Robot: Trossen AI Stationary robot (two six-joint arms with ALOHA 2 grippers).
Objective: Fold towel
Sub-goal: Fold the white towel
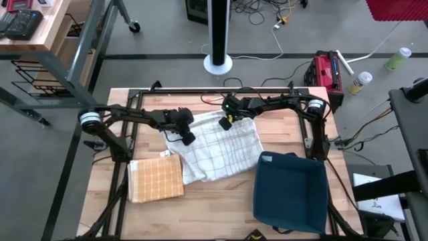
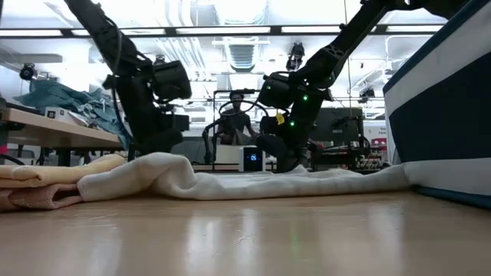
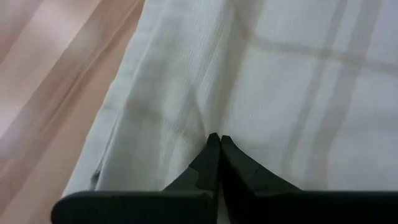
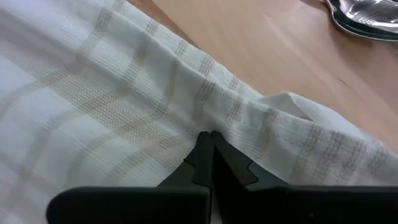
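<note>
We've got open tabletop [image 1: 221, 204] along the near edge, between the folded orange cloth [image 1: 156, 179] on the left and the blue bin [image 1: 289, 192] on the right. The bin's tall wall blocks that right side. The white towel [image 1: 221, 150] fills the middle, and both arms crowd the far edge.

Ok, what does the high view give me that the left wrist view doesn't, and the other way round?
Only the high view shows the whole layout: the folded orange towel at the white towel's left, the blue bin at its right, and the right gripper on the towel's far edge.

Only the left wrist view shows the grip up close: the left gripper with its jaws shut on a pinched ridge of cloth, near the towel's edge by the bare table.

Both show the white checked towel and the left gripper on it.
</note>
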